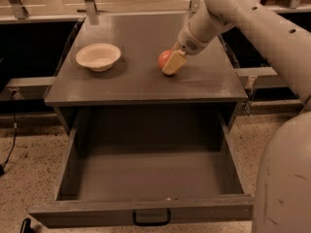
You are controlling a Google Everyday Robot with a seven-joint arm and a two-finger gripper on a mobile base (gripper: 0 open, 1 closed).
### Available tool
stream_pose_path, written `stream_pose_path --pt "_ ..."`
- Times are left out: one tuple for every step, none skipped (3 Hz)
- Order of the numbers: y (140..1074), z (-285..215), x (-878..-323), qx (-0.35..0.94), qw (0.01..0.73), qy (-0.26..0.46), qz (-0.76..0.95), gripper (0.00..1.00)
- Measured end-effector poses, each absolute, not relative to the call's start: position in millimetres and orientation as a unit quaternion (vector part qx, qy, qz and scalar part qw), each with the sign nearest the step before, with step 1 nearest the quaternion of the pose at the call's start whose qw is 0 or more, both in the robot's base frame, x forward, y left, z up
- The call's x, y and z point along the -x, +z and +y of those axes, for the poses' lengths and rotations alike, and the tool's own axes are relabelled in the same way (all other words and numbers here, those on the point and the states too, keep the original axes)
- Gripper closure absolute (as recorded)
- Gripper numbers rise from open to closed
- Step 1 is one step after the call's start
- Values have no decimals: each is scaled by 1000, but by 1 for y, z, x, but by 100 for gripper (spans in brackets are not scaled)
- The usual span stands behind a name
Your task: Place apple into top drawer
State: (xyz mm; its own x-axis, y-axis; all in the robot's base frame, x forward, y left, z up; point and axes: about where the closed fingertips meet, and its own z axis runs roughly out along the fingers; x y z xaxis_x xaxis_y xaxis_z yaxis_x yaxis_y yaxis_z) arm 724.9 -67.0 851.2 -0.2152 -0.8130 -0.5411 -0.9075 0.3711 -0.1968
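Note:
The apple [164, 58], small and red, sits on the grey cabinet top [146, 84], right of centre. My gripper [173, 63] comes down from the upper right on the white arm and is right against the apple's right side, hiding part of it. The top drawer [77, 212] is pulled fully open below the cabinet top. Its grey inside shows nothing in it, and its black handle [151, 219] is at the front centre.
A cream shallow bowl [98, 56] stands on the cabinet top at the left. My white arm [252, 23] crosses the upper right and the robot's body [286, 178] fills the lower right. Metal rail posts [89, 1] stand behind the cabinet. Speckled floor lies around.

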Motion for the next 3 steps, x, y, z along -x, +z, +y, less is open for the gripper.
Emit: stream_pose_path --pt "867 -59 -707 567 329 124 745 86" --pt "916 -39 -643 607 387 189 668 100" --pt "933 -7 -543 679 388 213 586 100"
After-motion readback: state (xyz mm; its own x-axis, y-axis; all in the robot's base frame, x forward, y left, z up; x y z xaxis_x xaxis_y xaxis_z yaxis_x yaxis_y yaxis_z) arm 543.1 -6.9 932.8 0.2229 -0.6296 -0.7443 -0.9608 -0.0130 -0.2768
